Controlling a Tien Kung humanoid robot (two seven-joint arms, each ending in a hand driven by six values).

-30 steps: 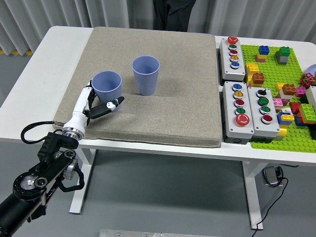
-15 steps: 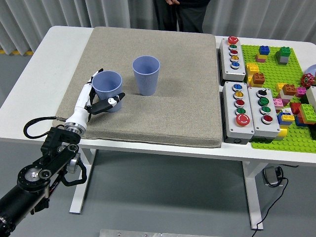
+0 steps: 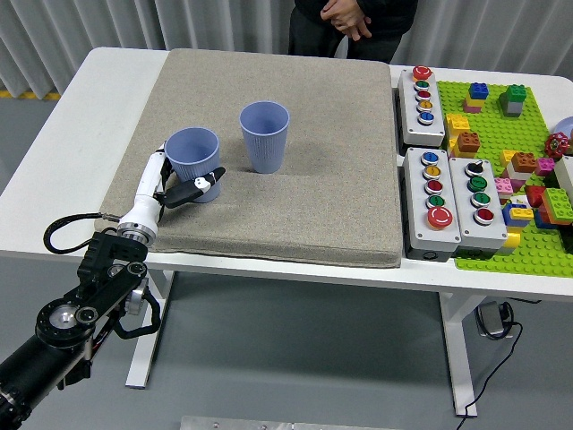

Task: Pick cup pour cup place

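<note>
Closing in since before, left hand (image 3: 179,184) now grasps the near cup (image 3: 193,159) on the mat (image 3: 313,179)

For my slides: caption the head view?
Left hand closing around the near cup on the mat, second cup beside it.
</note>
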